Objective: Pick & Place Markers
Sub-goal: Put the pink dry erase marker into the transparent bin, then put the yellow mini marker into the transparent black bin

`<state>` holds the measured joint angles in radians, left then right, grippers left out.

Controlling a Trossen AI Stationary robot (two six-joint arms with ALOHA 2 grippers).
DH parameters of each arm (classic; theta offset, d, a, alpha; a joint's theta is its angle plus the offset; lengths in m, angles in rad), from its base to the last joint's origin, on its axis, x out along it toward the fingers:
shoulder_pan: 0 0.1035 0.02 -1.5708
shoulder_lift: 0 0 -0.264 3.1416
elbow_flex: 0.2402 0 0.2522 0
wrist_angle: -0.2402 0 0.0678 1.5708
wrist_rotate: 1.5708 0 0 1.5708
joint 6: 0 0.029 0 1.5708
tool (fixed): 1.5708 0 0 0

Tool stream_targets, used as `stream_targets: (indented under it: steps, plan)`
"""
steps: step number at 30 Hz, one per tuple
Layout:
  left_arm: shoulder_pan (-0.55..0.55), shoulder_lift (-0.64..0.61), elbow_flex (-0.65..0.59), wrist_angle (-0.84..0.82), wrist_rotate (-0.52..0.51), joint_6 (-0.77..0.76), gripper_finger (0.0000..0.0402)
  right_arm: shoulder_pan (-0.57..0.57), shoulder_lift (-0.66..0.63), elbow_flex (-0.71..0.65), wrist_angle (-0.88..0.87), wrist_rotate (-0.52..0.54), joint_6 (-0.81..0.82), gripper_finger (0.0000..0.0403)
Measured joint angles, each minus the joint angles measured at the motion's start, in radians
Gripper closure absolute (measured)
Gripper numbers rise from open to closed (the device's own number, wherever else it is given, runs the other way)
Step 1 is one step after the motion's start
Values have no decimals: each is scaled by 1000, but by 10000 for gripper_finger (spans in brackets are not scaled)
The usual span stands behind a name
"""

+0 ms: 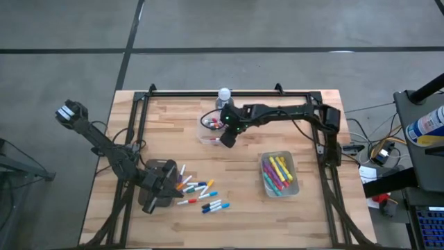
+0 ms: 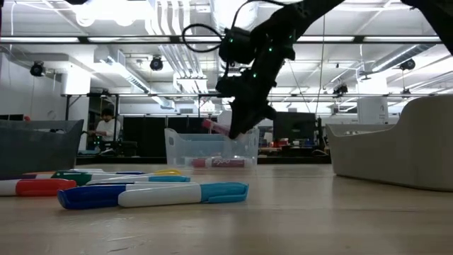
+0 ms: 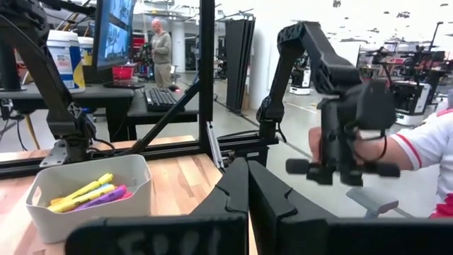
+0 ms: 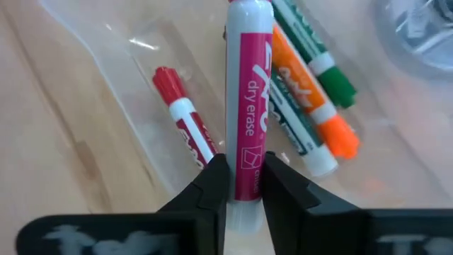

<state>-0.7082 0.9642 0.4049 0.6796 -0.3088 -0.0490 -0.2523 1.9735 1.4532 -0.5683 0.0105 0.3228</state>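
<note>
Blue markers (image 2: 152,195) lie closest in the low view, flat on the tabletop (image 1: 243,208), part of a loose scatter of mixed-colour markers (image 1: 198,194) near the front-left of the tabletop in the high view. Left tool (image 1: 158,186) sits just beside that scatter, high over the wood, fingers pressed together with nothing between them; left wrist view shows the two dark fingers (image 3: 233,191) meeting edge to edge.

Right tool (image 4: 244,185) hangs over the clear tub (image 1: 210,129) near the back middle of the tabletop, fingers clamped narrowly on a pink dry-erase marker (image 4: 248,106). Marker sticks out ahead of the fingertips, pointing sideways and slightly up over the tub. In the low view the same pink marker (image 2: 214,127) shows tilted just above the tub rim (image 2: 212,133).

Inside the clear tub, under the held marker: a red marker (image 4: 185,120), an orange one (image 4: 311,92) and a green one (image 4: 322,64), all lying flat.

Second tub (image 1: 279,175) on the right side holds a pile of yellow, pink and purple markers (image 1: 277,172).

Person (image 3: 161,46) stands in the room beyond.
</note>
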Motion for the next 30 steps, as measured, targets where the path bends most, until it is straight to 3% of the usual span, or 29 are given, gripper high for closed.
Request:
stream_targets:
  steps: [13, 22, 30]
  plan:
    - [0, 0, 0, 7, -6, -34, 401, 3, 72, 16, 50, 35, -12, 275]
    - [0, 0, 0, 7, -6, -46, 401, 4, 6, 39, 51, 69, -46, 228]
    - [0, 0, 0, -46, -5, -97, 401, 51, -80, 32, 52, 72, -32, 220]
